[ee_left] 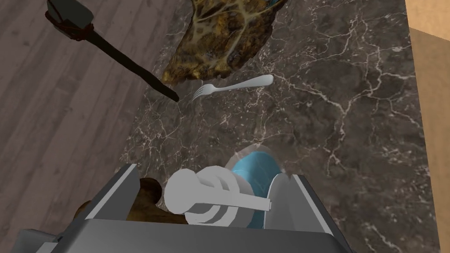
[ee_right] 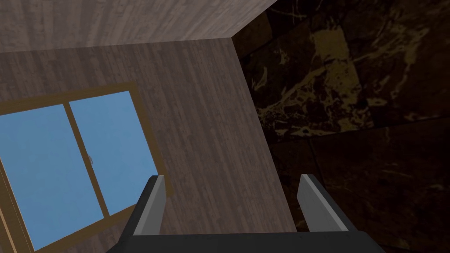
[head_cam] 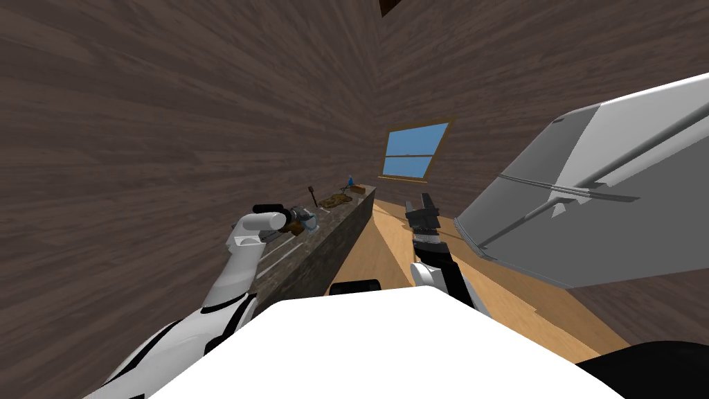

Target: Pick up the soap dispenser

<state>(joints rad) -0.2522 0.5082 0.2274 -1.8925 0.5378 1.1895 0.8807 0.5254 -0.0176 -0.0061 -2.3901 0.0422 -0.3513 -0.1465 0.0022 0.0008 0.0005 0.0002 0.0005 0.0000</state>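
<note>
The soap dispenser (ee_left: 228,193), with a grey pump head and a blue body, stands on a dark veined counter (ee_left: 351,110). My left gripper (ee_left: 206,193) is open around it from above. One finger is at the tip of the pump's spout; the other finger (ee_left: 125,189) stands apart from the pump head. In the head view the left gripper (head_cam: 307,220) hangs over the counter (head_cam: 332,239) by the wall. My right gripper (head_cam: 422,206) is held up over the floor, open with nothing between its fingers (ee_right: 151,206).
A brown lump (ee_left: 147,195) sits against the dispenser by the left finger. Farther along the counter lie a fork (ee_left: 233,85), a brown mottled sheet (ee_left: 224,35) and a dark stick tool (ee_left: 114,57). A large white body (head_cam: 609,194) looms at the right.
</note>
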